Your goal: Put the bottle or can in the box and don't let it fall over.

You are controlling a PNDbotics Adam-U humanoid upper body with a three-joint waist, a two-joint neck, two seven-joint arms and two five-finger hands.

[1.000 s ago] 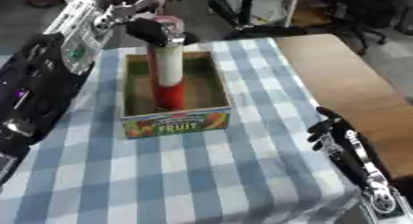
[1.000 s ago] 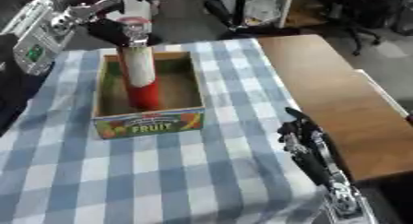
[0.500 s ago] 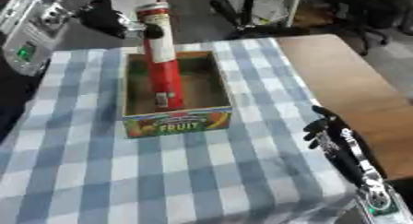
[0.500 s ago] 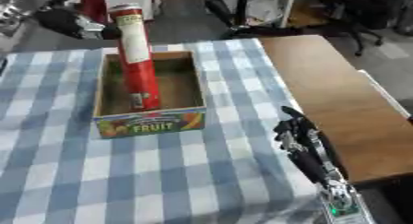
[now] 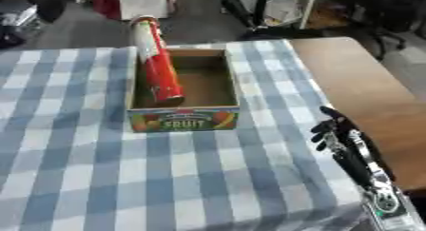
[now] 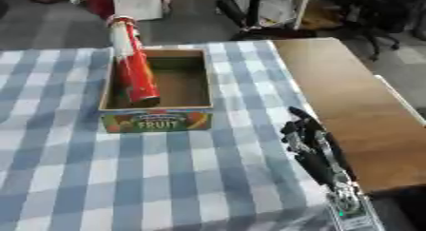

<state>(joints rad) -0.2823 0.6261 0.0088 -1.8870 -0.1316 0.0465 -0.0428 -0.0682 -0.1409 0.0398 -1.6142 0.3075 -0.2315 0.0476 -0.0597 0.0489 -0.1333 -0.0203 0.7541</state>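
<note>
Tall red can (image 5: 158,63) stands in left part of fruit box (image 5: 185,119), base on box floor, top tilted toward far left, above box rim; no hand on it. Left hand out of view; right hand (image 6: 309,145) idle at lower right above checked cloth (image 5: 75,178), fingers straight, holding nothing. Step judged: placement done, release complete. Next move calls only for checking that can stays standing; risk: lean may tip it.
</note>
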